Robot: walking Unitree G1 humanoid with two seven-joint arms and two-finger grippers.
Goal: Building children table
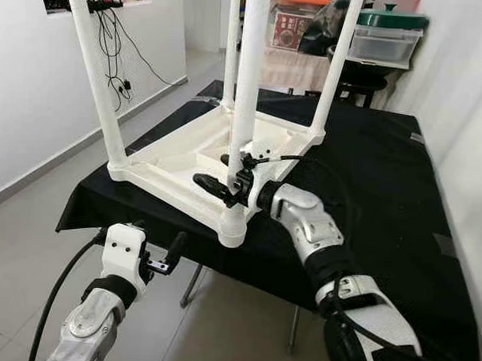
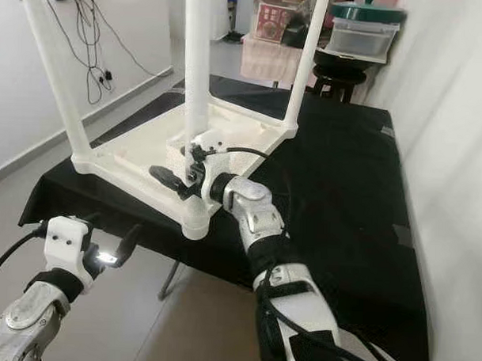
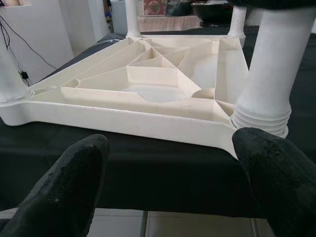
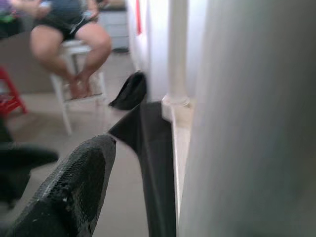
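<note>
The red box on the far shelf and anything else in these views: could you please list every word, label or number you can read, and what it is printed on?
None can be read.
Red box: a pale printed pattern, too small and blurred to read.
Upturned white table: plain plastic, no visible print.
Clear storage bin with green lid: no legible label.
Right gripper and left gripper: no markings legible.

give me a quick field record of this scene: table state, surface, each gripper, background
table: white plastic children's table upside down, four legs up
near leg: near leg stands in the corner socket closest to the robot
surface: black cloth over a stand
right gripper: right gripper around the near leg low down, fingers on either side
left gripper: left gripper open, below the cloth's near edge, apart from the table
background: lidded clear bin; a seated person
</note>
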